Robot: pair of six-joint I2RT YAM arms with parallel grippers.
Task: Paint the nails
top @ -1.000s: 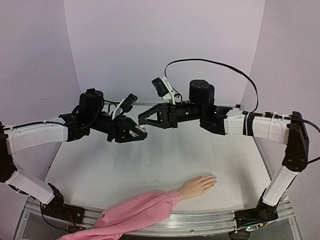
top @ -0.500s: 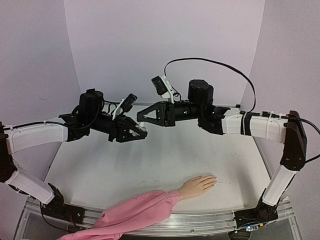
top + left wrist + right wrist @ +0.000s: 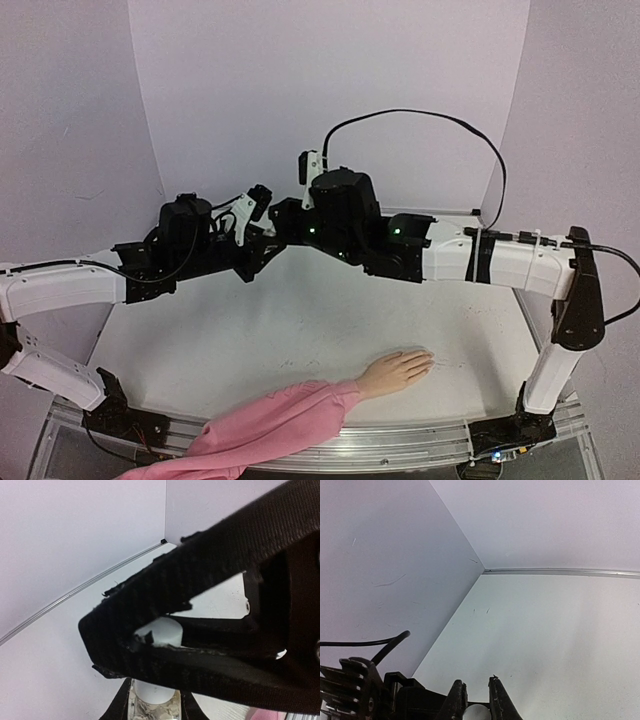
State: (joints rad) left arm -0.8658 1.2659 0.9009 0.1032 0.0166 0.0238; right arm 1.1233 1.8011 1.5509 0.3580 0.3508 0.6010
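Observation:
The peach mannequin hand (image 3: 398, 370) with a pink sleeve (image 3: 270, 425) lies palm down near the table's front edge. Its nails (image 3: 427, 358) are too small to make out. My left gripper (image 3: 262, 242) is raised over the table's back left, shut on a small white bottle (image 3: 155, 692), and appears in the left wrist view (image 3: 156, 702). My right gripper (image 3: 281, 224) meets it there. Its black fingers (image 3: 210, 670) close around the bottle's white cap (image 3: 161, 632). In the right wrist view my right gripper (image 3: 476, 687) holds the round white cap (image 3: 476, 713) between narrow jaws.
The white table (image 3: 330, 310) is enclosed by lilac walls at the back and sides. A black cable (image 3: 420, 120) arcs above the right arm. The sleeve hangs over the front rail (image 3: 400, 440).
My right gripper has swung left and turned, closing the gap to the left gripper, and now sits on the bottle's cap. The left gripper has lifted slightly. The mannequin hand has not moved.

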